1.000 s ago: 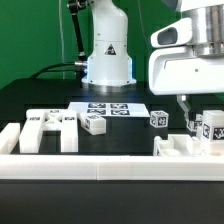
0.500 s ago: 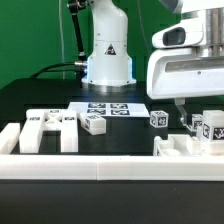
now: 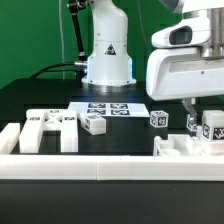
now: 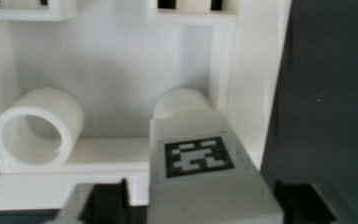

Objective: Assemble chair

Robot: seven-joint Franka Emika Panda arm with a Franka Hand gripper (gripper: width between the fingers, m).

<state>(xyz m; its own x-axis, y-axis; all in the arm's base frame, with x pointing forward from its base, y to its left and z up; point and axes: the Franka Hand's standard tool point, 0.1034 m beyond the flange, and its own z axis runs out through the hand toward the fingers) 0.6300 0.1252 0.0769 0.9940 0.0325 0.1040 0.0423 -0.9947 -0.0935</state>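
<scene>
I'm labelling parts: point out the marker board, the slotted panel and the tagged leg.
marker board (image 3: pixel 113 108), exterior view, its middle.
slotted panel (image 3: pixel 50 128), exterior view, its centre bar.
tagged leg (image 4: pixel 201 150), wrist view, its marker tag.

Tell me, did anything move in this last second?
The pincer, on the exterior view's right, dipped slightly and then rose a little. It straddles a tagged chair part; whether it grips it, I cannot tell. Nothing was taken or released. The slotted panel, the small tagged blocks and the marker board stayed put.
</scene>
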